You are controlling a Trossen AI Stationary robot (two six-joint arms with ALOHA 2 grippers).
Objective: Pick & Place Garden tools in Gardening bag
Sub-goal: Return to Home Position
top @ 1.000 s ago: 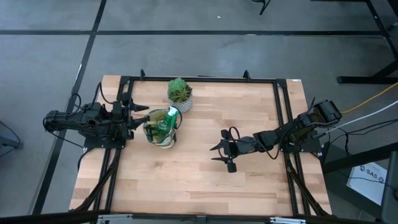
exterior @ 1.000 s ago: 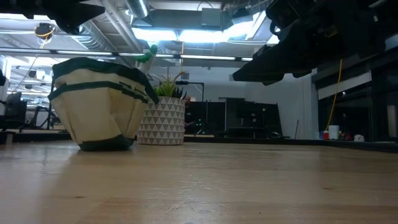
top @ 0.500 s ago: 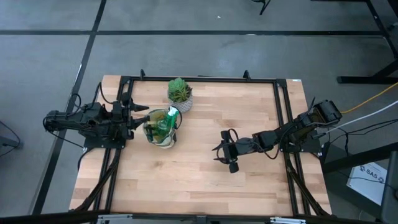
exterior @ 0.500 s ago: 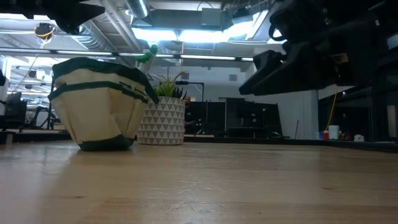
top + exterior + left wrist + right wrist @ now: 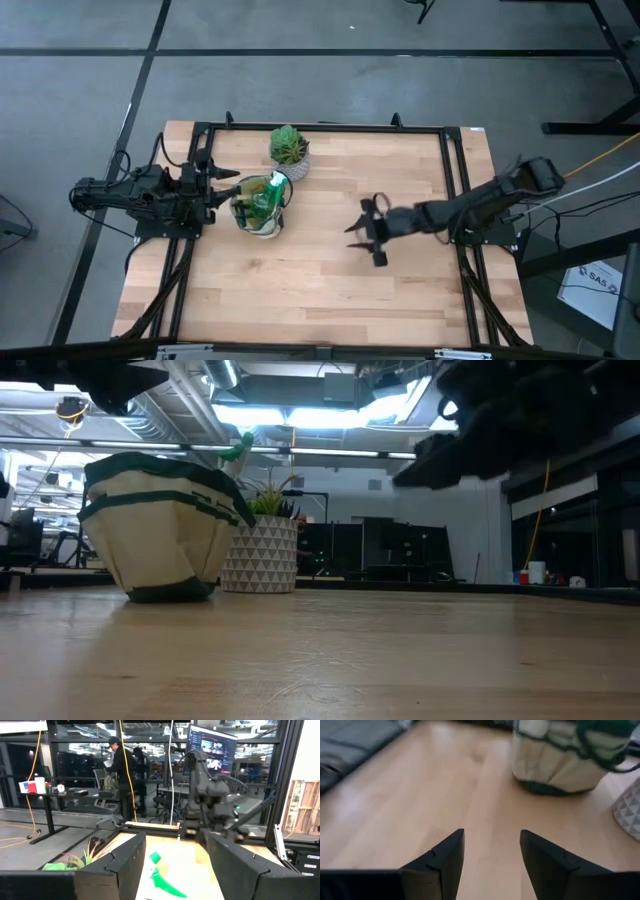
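Observation:
The cream gardening bag [image 5: 262, 207] with green trim stands on the table at the left; it also shows in the low view [image 5: 160, 525]. A translucent green spray bottle [image 5: 272, 189] stands in it, its head sticking out above the rim [image 5: 240, 448]. The trowel, shears and rake do not show. My left gripper [image 5: 232, 187] is open at the bag's left rim, and the bottle's green head [image 5: 155, 857] lies between and beyond its fingers. My right gripper [image 5: 358, 230] is open and empty above the middle of the table, right of the bag [image 5: 570, 755].
A potted green plant in a white patterned pot [image 5: 290, 150] stands just behind the bag, close to its far right side [image 5: 260, 555]. Bare wooden tabletop [image 5: 320, 290] lies in front and to the right. A black frame [image 5: 455, 180] runs along the table's edges.
My right gripper has gone a little toward the far edge, staying open and empty. The bag and bottle have not moved.

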